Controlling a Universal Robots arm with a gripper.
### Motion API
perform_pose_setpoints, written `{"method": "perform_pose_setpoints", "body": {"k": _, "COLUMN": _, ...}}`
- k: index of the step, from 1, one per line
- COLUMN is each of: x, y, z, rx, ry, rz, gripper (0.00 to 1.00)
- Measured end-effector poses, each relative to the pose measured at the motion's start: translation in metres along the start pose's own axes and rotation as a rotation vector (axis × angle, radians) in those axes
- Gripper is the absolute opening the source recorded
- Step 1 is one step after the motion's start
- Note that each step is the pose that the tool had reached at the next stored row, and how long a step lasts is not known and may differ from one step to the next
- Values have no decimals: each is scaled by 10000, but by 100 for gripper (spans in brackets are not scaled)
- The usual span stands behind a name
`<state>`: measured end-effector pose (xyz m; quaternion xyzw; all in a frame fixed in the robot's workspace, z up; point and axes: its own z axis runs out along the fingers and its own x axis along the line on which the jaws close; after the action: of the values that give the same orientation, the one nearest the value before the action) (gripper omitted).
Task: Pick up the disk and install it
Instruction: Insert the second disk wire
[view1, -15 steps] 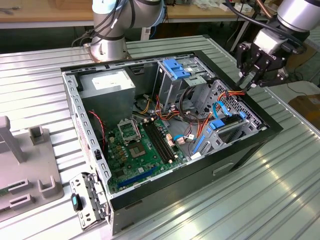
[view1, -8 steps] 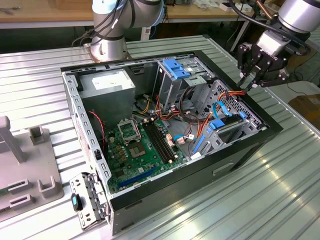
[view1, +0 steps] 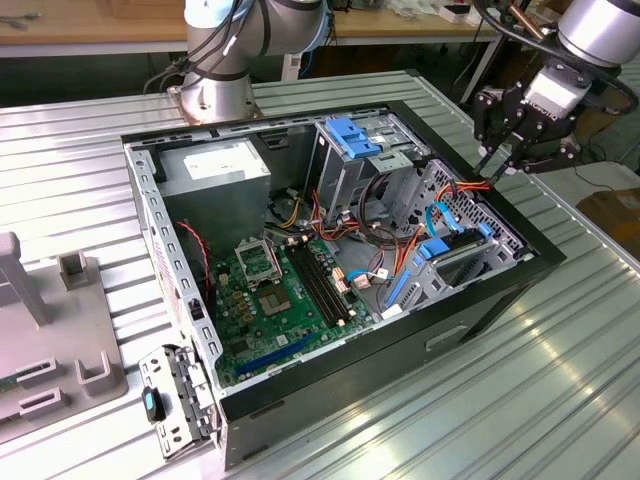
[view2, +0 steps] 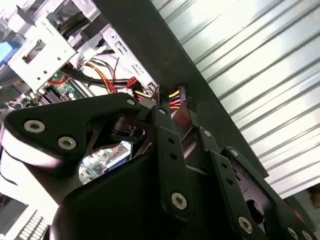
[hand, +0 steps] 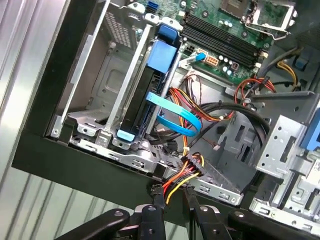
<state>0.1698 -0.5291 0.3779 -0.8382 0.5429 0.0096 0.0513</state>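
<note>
Black two-finger gripper (view1: 497, 160) hovering over the exterior view's right rim of the open black desktop computer case (view1: 480, 310), fingers part open at the end of a bundle of red, yellow and orange wires with a black connector (hand: 192, 165); flat dark disk with bright blue plastic side rails (hand: 152, 90) seated on edge in its metal bay near that rim, light-blue ribbon cable (hand: 175, 112) looping beside it; green motherboard (view1: 280, 290) further left.

Bright, even light overhead — the ribbed table (view1: 560, 380) glares white beside me. My own linkage (view2: 150, 190) blurs dark up close — the case interior (hand: 110, 95) sits shadowed.
</note>
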Motion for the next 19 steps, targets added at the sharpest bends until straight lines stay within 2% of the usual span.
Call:
{"method": "perform_pose_setpoints", "body": {"k": 6, "x": 2, "y": -3, "z": 8, "rx": -100, "ry": -105, "rz": -1389, "gripper": 29}}
{"method": "perform_pose_setpoints", "body": {"k": 7, "x": 10, "y": -18, "z": 9, "rx": -125, "ry": -130, "rz": -1726, "gripper": 29}}
{"method": "perform_pose_setpoints", "body": {"k": 8, "x": 26, "y": -56, "z": 11, "rx": -133, "ry": -138, "rz": -1835, "gripper": 29}}
{"method": "perform_pose_setpoints", "body": {"k": 9, "x": 56, "y": -122, "z": 14, "rx": -143, "ry": -149, "rz": -1948, "gripper": 29}}
{"method": "perform_pose_setpoints", "body": {"k": 10, "x": 69, "y": -152, "z": 19, "rx": -166, "ry": -174, "rz": -2272, "gripper": 29}}
{"method": "perform_pose_setpoints", "body": {"k": 13, "x": 71, "y": -152, "z": 35, "rx": -240, "ry": -251, "rz": -3296, "gripper": 29}}
{"method": "perform_pose_setpoints", "body": {"k": 14, "x": 72, "y": -151, "z": 44, "rx": -269, "ry": -282, "rz": -3702, "gripper": 29}}
{"method": "perform_pose_setpoints", "body": {"k": 15, "x": 73, "y": -150, "z": 59, "rx": -316, "ry": -331, "rz": -4353, "gripper": 29}}
{"method": "perform_pose_setpoints", "body": {"k": 17, "x": 75, "y": -151, "z": 71, "rx": -359, "ry": -374, "rz": -4927, "gripper": 29}}
{"method": "perform_pose_setpoints", "body": {"k": 19, "x": 93, "y": -191, "z": 77, "rx": -390, "ry": -407, "rz": -5368, "gripper": 29}}
